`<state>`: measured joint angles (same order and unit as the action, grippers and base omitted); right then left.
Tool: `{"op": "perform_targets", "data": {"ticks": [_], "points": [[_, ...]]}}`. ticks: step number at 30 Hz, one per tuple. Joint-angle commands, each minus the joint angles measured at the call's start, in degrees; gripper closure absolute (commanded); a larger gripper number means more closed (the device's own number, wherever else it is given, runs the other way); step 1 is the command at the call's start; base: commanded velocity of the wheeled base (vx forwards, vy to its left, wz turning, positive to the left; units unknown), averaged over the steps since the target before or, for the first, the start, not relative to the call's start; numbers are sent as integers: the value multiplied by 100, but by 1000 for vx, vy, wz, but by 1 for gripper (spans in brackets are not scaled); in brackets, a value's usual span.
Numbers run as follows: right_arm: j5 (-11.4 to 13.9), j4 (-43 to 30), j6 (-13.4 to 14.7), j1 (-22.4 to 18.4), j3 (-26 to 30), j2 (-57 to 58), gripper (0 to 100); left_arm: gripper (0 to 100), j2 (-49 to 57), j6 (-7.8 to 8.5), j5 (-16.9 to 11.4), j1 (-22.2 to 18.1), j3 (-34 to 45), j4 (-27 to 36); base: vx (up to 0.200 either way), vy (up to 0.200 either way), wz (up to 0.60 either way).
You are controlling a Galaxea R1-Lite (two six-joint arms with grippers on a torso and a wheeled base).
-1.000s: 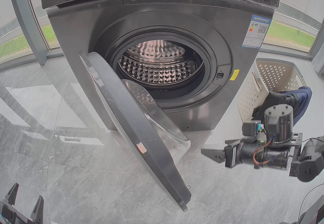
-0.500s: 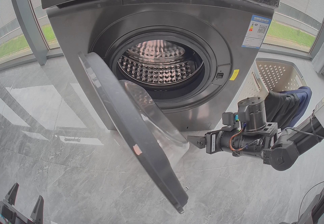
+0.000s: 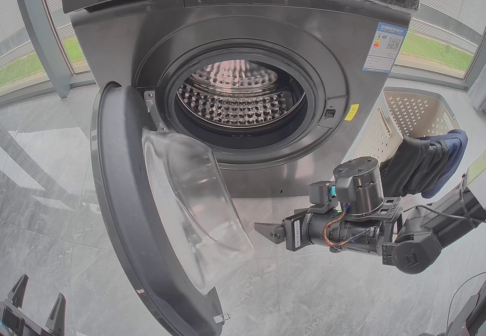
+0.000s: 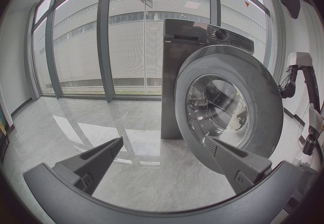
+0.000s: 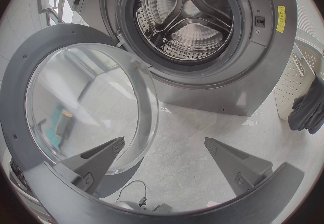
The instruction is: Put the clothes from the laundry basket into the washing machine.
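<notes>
The grey washing machine [image 3: 126, 43] stands with its round door [image 3: 121, 210] swung wide to the left, and the steel drum [image 3: 238, 94] holds no clothes. A cream laundry basket [image 3: 425, 109] leans at the machine's right side, with dark and blue clothes [image 3: 420, 165] draped over its front rim. My right gripper [image 3: 266, 232] hovers low in front of the machine, pointing left, just right of the door's glass bowl. Seen from the right wrist, my right gripper [image 5: 162, 143] is open and holds nothing. My left gripper [image 4: 163, 142] is open and low at the far left, facing the door [image 4: 266, 99].
Polished grey floor tiles [image 3: 66, 230] stretch around the machine, with free floor on its left. Tall windows [image 4: 77, 42] with dark frames stand behind the machine. The open door takes up the space in front of the machine on the left.
The door has swung much wider open to the left. My right gripper has moved left across the front of the machine, following the door's edge. The left gripper has stayed in place.
</notes>
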<state>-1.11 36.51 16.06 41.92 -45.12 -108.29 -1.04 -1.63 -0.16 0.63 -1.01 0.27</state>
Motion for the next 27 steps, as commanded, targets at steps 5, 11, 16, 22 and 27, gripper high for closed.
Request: {"op": "perform_targets", "data": {"ticks": [5,11,16,22,27], "points": [[-205,5,20,62,-305,-377,0,0,7,5,-2,-2,84,0,0,0,0],[-214,84,38,404,-542,-781,0,0,7,-4,-2,-2,84,0,0,0,0],[-214,691,64,721,-621,-1036,0,0,7,5,-2,-2,84,0,0,0,0],[-223,866,64,826,-788,-1159,0,0,7,5,-2,-2,84,0,0,0,0],[-214,866,64,721,-841,-1115,0,0,7,5,-2,-2,84,0,0,0,0]]}}
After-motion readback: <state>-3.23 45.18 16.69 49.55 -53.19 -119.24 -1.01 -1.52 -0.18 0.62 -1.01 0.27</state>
